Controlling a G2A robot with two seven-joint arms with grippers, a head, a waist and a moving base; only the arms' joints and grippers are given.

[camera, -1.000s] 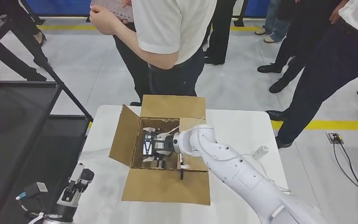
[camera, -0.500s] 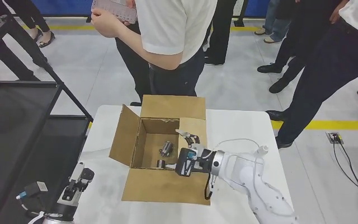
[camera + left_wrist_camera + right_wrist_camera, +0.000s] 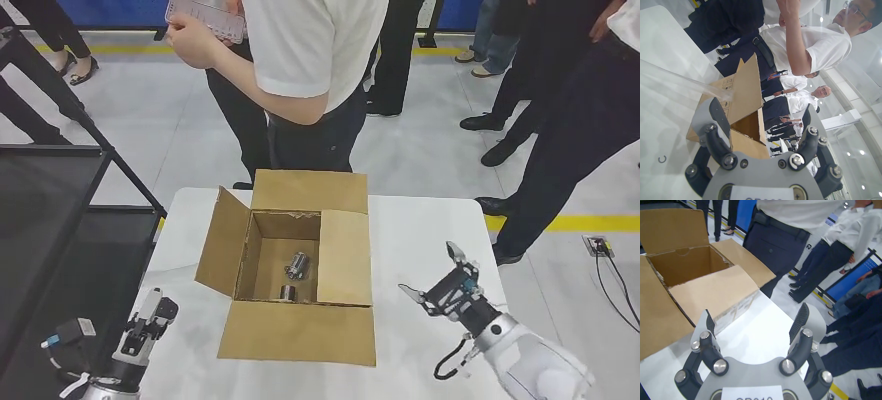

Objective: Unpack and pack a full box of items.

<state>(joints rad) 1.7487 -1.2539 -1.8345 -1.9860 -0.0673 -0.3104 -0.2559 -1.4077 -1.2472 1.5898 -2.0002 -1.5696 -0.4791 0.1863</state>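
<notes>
Hovering empty, wide open: right claw [image 3: 432,275] at box's [image 3: 345,258] 3 o'clock, moving away from the box. Left claw [image 3: 762,106] open, empty, 7 o'clock.

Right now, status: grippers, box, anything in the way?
Right gripper open, empty, clear of box. Left gripper open, empty. Two small metal items in box. One flap folded over part of opening.

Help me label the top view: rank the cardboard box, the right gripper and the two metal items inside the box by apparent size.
1. cardboard box, by far the largest.
2. right gripper, open; probably nearer the camera than the box floor, which may enlarge it.
3. far metal item and near metal item: tiny, about alike, so not ranked.
</notes>
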